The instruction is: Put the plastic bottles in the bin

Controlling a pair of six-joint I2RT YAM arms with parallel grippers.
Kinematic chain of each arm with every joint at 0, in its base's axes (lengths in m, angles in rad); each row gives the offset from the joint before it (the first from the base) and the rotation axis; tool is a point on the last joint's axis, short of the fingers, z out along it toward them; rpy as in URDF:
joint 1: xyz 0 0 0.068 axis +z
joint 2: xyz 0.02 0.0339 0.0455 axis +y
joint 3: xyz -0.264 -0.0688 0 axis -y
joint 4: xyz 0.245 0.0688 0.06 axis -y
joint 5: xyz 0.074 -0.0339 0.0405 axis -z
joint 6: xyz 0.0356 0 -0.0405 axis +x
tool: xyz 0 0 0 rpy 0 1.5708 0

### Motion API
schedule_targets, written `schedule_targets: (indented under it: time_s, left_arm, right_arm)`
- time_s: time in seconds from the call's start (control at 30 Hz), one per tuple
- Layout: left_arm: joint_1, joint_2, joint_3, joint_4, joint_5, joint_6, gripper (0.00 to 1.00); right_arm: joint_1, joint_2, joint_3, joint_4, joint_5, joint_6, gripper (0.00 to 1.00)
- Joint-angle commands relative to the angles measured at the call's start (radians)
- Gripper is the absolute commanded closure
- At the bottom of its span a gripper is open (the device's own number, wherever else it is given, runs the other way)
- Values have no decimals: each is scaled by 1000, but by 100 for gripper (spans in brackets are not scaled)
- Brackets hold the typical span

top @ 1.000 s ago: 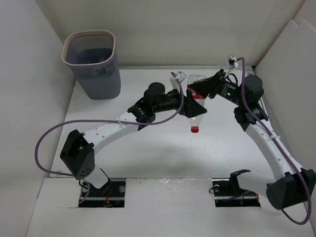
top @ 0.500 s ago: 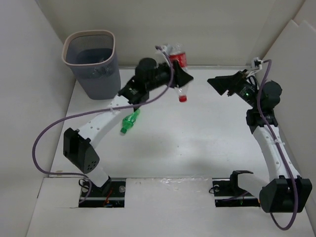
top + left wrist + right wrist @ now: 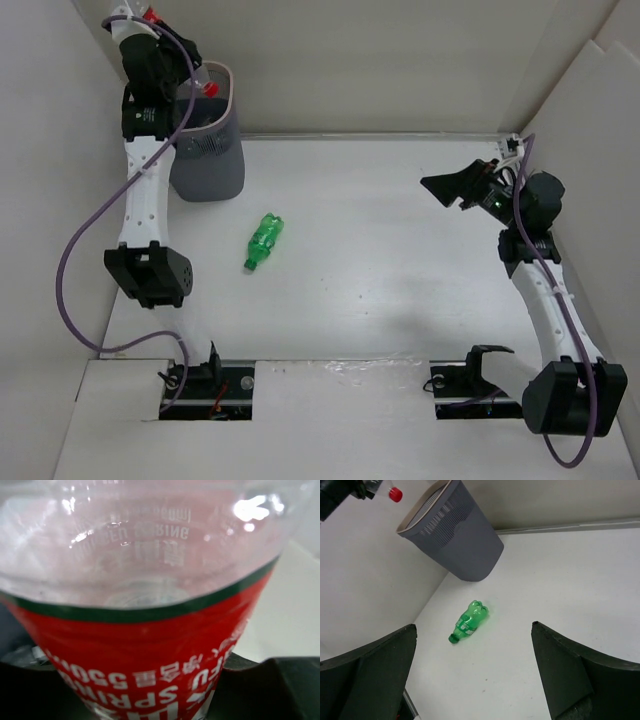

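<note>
At the far left corner of the table [image 3: 400, 250], the left gripper [image 3: 150, 697] is clenching a clear bottle [image 3: 160, 645] with a red label and holding it high at the bin [image 3: 212, 172]. It cannot be told whether the bottle is hanging squarely over the opening. The overhead view is placing it at the mouth, while the right wrist view is showing its red cap [image 3: 395, 494] just outside the rim.

The right gripper [image 3: 472, 675] is standing released and is carrying nothing, well apart from the bin.

A green bottle [image 3: 264, 241] is lying on its side on the table, near the bin but not touching it.

Handling, as a judgement:
- Both bottles are looking empty, so they are probably weighing very little.
- The thin walls are likely denting under a hard squeeze, and the smooth plastic is likely slipping under a weak one.
- The green bottle is round and is apt to roll when nudged. Take hold across the middle of the body, with the jaws square to its long axis.

Count in view:
- Bottles: two, one held and one lying.
- Bins: one. Its contents are not showing.
- Grippers: two.
</note>
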Motion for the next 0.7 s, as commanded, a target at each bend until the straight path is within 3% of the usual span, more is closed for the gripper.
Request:
schedule_targets:
  time_s: [0.0, 0.03, 0.1, 0.13, 0.2, 0.23, 0.33, 0.47, 0.57, 0.67]
  left_arm:
    - [88, 88, 63, -44, -8, -41, 90]
    - [111, 135, 120, -58, -8, -41, 82]
    - [111, 170, 162, -72, -20, -20, 57]
    - [111, 180, 172, -72, -20, -4, 27]
    - [111, 180, 173, -55, -29, -4, 5]
    - [111, 180, 163, -41, -29, 5, 0]
    - [111, 158, 191, -41, -3, 31, 0]
    - [111, 78, 159, -101, 28, 31, 0]
    - [111, -45, 44, -133, 28, 31, 0]
    - [73, -190, -129, -156, 3, 54, 0]
  right_arm:
    - [17, 5, 0, 23, -17, -45, 0]
    - [26, 16, 9, 23, -17, -45, 0]
    - [41, 25, 18, 23, -17, -56, 0]
    - [61, 25, 18, 11, -6, -71, 0]
    - [83, 25, 30, -23, 23, -114, 0]
    - [93, 25, 30, -46, 72, -130, 0]
    - [162, 35, 67, -147, 170, -189, 0]
    - [421, 96, 142, -269, 491, -213, 0]
    - [533, 175, 222, -350, 690, -174, 0]
    - [636, 255, 282, -385, 784, -101, 0]
